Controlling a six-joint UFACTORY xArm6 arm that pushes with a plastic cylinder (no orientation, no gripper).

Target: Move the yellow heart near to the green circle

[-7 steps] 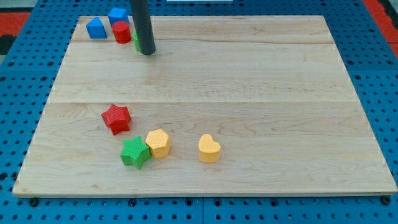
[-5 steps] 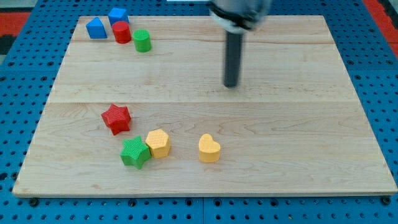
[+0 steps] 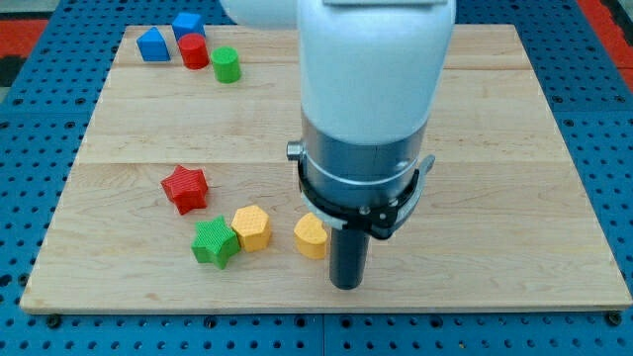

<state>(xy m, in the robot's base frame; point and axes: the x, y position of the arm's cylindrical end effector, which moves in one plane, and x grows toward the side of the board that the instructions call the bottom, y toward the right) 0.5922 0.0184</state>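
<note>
The yellow heart (image 3: 310, 236) lies near the view's bottom centre, partly hidden behind my arm. My tip (image 3: 346, 286) rests on the board just to the heart's lower right, touching or nearly touching it. The green circle (image 3: 226, 64) stands far away at the view's top left. The arm's large white and grey body fills the middle of the view.
A red circle (image 3: 194, 51), a blue cube (image 3: 187, 24) and another blue block (image 3: 152, 44) sit by the green circle. A red star (image 3: 184, 188), a green star (image 3: 215, 242) and a yellow hexagon (image 3: 251, 227) lie left of the heart.
My tip swept from the green circle across the board down to the heart's lower right. The yellow heart has shifted a little to the view's left, toward the yellow hexagon.
</note>
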